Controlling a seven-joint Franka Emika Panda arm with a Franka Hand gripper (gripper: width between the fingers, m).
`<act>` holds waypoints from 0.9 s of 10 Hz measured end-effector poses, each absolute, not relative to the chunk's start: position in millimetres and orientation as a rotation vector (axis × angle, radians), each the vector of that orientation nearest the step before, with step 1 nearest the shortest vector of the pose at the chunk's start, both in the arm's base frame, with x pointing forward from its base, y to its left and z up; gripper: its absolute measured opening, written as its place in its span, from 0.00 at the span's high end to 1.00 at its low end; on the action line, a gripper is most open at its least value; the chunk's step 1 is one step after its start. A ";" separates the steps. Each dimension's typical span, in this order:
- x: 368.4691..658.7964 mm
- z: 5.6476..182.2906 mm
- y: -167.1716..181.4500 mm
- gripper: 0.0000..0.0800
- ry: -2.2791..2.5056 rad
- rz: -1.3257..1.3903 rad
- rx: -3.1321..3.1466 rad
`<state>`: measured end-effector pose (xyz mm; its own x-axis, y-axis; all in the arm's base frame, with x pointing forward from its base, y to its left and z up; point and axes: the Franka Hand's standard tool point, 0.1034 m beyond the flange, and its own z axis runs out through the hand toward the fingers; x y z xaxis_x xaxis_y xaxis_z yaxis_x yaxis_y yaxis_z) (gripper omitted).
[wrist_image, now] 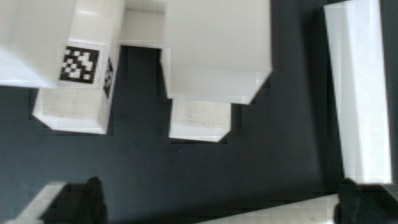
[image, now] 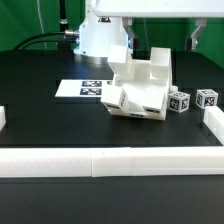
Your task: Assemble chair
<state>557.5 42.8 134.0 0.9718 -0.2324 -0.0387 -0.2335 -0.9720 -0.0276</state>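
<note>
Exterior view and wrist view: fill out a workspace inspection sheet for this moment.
Surface: black tabletop, with the marker board lying flat on it.
Job's things: partly built chair at the centre; a small tagged cube and a second cube stand loose at the exterior view's right of it.
Clutter: nothing seen; only the low white rail along the near edge.
Grippers: gripper open, holding nothing, hovering over bare table in front of the chair.
Cables: dark cables run behind the robot base.
Surroundings: green backdrop behind the table.
</note>
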 end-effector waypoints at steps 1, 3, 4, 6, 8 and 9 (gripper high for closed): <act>556.5 135.2 42.6 0.19 0.364 0.055 -3.086; 529.3 146.6 40.8 0.19 0.375 0.070 -3.068; 514.2 149.3 39.2 0.19 0.384 0.082 -3.058; 503.3 143.5 37.8 0.19 0.412 0.072 -3.054; 504.6 144.0 37.8 0.19 0.411 0.069 -3.054; 504.1 140.9 36.6 0.19 0.405 0.070 -3.057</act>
<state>504.1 36.6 140.9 0.9645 -0.2587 -0.0527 -0.2613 -0.9639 -0.0504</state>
